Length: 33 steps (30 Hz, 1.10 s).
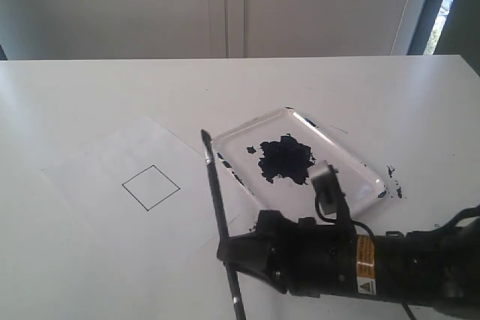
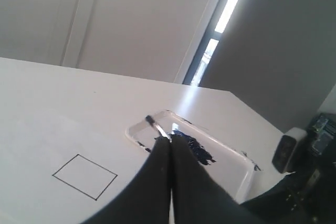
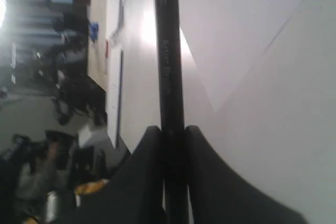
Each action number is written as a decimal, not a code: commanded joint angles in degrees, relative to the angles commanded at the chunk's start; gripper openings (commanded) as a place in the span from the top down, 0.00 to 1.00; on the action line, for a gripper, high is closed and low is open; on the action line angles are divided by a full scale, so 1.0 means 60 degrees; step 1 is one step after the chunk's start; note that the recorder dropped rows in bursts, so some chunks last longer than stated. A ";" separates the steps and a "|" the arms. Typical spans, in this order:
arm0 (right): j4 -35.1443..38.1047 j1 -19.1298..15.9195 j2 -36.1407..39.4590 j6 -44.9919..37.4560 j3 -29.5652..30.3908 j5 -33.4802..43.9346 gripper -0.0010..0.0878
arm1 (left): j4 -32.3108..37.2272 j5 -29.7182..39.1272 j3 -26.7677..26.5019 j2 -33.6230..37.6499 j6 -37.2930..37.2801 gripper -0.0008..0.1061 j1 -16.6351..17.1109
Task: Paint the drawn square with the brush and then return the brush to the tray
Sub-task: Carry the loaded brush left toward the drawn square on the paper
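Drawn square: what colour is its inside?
The drawn square is blank white inside; exterior view shows it best.

Your exterior camera is looking down across the desk (image 1: 90,95) from a raised spot, facing the far wall (image 1: 112,5) and taking in the drawn square (image 1: 151,186) and the tray (image 1: 351,155) at middle range. Your left wrist camera is sitting low, peering past the left jaws at that same square and tray. Your right wrist camera is hugging the brush (image 3: 168,51) very closely, sharing only a corner of the square.
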 joint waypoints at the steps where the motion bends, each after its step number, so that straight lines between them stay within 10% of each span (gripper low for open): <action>1: -0.0345 0.0000 0.0000 0.0002 -0.0148 0.0171 0.99 | 0.0023 -0.0186 0.0000 0.0000 0.0000 0.99 0.0000; 16: -0.6644 0.0738 -0.2217 0.4562 -0.2428 0.5510 0.99 | 0.0484 0.1016 0.0000 0.2458 -0.0020 0.99 0.0000; 25: -0.6644 0.2338 -0.2050 0.4480 -0.3036 0.7547 0.99 | 0.0505 0.1725 -0.0054 0.4146 0.0253 0.99 0.0000; 33: -0.6644 0.2649 -0.0996 0.4880 -0.3236 0.6469 0.99 | -0.0289 0.1838 -0.0862 0.5833 0.1577 0.99 0.0000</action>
